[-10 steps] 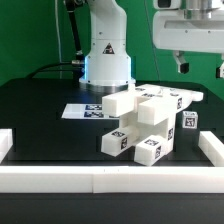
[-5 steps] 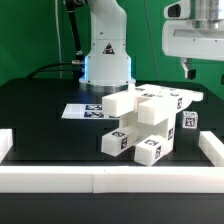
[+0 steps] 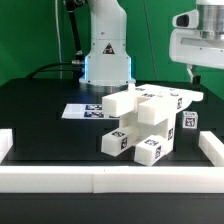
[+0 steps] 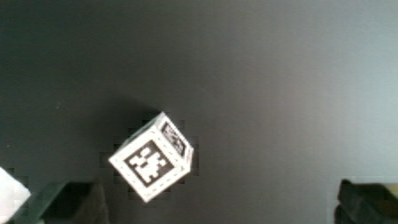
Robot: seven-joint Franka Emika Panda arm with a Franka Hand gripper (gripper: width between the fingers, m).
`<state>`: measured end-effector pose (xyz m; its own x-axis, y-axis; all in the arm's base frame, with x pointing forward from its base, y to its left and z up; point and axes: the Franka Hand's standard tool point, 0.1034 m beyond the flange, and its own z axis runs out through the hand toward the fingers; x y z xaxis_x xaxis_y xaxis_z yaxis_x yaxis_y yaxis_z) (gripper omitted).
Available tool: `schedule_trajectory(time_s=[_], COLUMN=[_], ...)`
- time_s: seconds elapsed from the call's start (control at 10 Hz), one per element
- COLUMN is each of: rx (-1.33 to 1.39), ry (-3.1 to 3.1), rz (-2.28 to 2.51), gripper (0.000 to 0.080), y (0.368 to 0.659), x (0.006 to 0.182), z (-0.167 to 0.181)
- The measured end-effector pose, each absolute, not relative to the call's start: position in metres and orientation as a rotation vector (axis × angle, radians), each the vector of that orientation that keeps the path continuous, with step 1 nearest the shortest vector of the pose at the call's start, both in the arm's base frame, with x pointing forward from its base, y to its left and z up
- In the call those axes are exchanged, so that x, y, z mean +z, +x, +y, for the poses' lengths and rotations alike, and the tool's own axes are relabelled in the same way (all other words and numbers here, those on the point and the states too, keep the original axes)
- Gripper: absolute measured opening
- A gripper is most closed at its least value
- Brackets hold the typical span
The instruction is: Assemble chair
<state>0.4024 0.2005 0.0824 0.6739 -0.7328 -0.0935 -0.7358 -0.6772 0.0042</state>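
1. The end effector [image 3: 205,66] is hanging at the upper right of the exterior view, partly cut off by the frame edge. Its fingers [image 4: 71,204] are standing wide apart and gripping nothing.
2. The wrist view is showing a small tagged block [image 4: 157,156] lying on the dark counter [image 4: 249,70], its tag clearly visible.
3. The chair [image 3: 145,122] parts are sitting clustered right of centre. The marker board [image 3: 84,110] is partly hidden behind them, and white border rails [image 3: 110,180] are running in front.
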Motion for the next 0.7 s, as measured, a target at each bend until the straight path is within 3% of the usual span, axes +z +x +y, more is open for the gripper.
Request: schedule_trajectory(time_s=[0.7], rx=[0.142], ry=[-2.904], rz=[1.17], gripper=[0.0649], y=[0.408], x=[0.066], z=[0.18])
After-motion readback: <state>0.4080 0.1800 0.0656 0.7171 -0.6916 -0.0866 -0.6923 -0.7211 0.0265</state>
